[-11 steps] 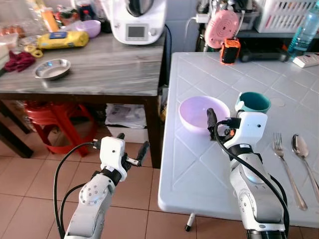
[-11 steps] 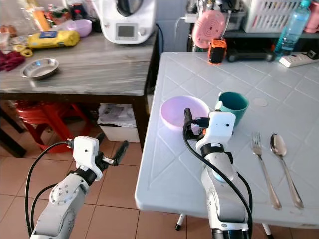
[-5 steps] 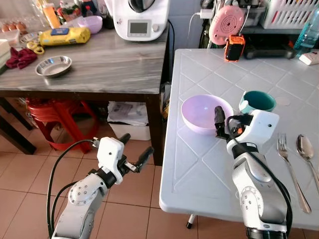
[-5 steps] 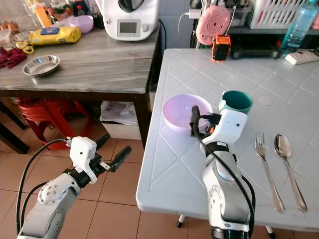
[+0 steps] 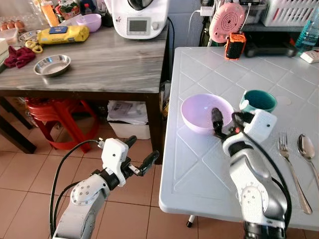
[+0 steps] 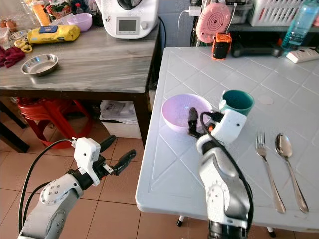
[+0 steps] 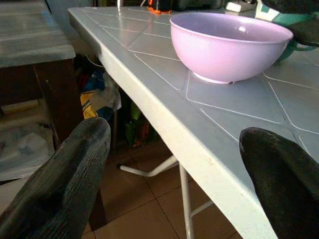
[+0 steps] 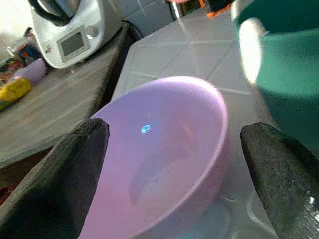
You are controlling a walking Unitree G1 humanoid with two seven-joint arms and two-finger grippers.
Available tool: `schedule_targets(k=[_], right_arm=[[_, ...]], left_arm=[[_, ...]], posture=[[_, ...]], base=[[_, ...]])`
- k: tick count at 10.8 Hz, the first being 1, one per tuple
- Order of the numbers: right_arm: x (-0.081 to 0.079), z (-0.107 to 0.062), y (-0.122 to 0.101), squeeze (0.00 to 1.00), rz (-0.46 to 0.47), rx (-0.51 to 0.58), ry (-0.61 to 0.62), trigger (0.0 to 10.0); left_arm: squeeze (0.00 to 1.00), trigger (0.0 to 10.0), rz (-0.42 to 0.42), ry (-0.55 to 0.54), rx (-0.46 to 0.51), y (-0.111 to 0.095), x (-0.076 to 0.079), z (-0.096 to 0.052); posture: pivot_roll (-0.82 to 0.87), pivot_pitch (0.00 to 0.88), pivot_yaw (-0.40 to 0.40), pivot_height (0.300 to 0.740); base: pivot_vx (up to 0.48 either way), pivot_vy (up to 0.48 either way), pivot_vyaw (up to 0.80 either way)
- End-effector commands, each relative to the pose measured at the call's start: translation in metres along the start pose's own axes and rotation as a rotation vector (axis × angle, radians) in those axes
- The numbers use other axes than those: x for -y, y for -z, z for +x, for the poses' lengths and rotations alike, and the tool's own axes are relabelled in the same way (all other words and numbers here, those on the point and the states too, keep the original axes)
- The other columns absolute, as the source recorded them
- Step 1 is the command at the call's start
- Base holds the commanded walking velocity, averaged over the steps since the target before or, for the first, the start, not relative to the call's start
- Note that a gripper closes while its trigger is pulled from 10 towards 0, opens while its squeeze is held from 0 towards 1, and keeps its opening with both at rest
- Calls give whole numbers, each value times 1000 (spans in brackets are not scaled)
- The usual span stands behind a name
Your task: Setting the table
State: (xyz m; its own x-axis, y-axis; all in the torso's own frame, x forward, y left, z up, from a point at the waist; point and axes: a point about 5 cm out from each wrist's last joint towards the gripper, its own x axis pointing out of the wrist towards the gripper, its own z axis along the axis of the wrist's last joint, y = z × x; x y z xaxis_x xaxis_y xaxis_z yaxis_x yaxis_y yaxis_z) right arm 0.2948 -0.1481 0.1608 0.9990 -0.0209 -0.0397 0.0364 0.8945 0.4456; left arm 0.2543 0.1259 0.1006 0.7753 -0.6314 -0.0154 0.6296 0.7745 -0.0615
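Now right hand [image 5: 218, 123] over bowl [image 5: 199, 112]

A white plastic table [image 5: 199, 164] stands right of a grey wooden counter [image 5: 104, 69]; terracotta floor tiles [image 5: 30, 174] lie below.

**No legible text**

Nothing readable anywhere. Upper centre of the head views: a small display on the white kitchen machine [image 5: 138, 17], too small to make out. Upper left: a blue label on the yellow packet [image 5: 61, 35], its print blurred. Upper right: a label on the clear bottle [image 6: 294, 25], illegible.
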Motion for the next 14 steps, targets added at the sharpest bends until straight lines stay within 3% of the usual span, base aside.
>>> schedule_targets(k=[1, 5, 8, 10, 11, 12, 14], right_arm=[[-5, -2, -1, 0, 54, -3, -5, 10000], [-9, -3, 8, 0, 217, -107, -41, 10000], [-13, -7, 14, 0, 231, -161, -82, 10000], [-14, -6, 14, 0, 290, -170, -86, 10000], [-7, -5, 16, 0, 378, -177, -46, 8902], [-3, -4, 17, 0, 411, -178, -33, 549], [1, -3, 17, 0, 449, -177, -11, 0]], left_arm=[[0, 10000, 10, 13, -8, -1, 1, -3], [0, 10000, 15, 35, -25, 2, 3, -3], [0, 10000, 13, 42, -33, 3, 4, -5], [0, 10000, 10, 49, -36, 4, 6, -5], [0, 10000, 10, 52, -38, 4, 6, -5], [0, 10000, 10, 55, -42, 4, 6, -5], [0, 10000, 8, 63, -49, 5, 7, -6]], posture=[[-63, 119, 73, 740], [-67, 124, 72, 740], [-67, 126, 72, 740], [-66, 123, 68, 740], [-65, 122, 69, 740], [-63, 123, 72, 740], [-64, 124, 77, 740]], base=[[0, 0, 0], [0, 0, 0], [0, 0, 0], [0, 0, 0], [0, 0, 0], [0, 0, 0], [0, 0, 0]])
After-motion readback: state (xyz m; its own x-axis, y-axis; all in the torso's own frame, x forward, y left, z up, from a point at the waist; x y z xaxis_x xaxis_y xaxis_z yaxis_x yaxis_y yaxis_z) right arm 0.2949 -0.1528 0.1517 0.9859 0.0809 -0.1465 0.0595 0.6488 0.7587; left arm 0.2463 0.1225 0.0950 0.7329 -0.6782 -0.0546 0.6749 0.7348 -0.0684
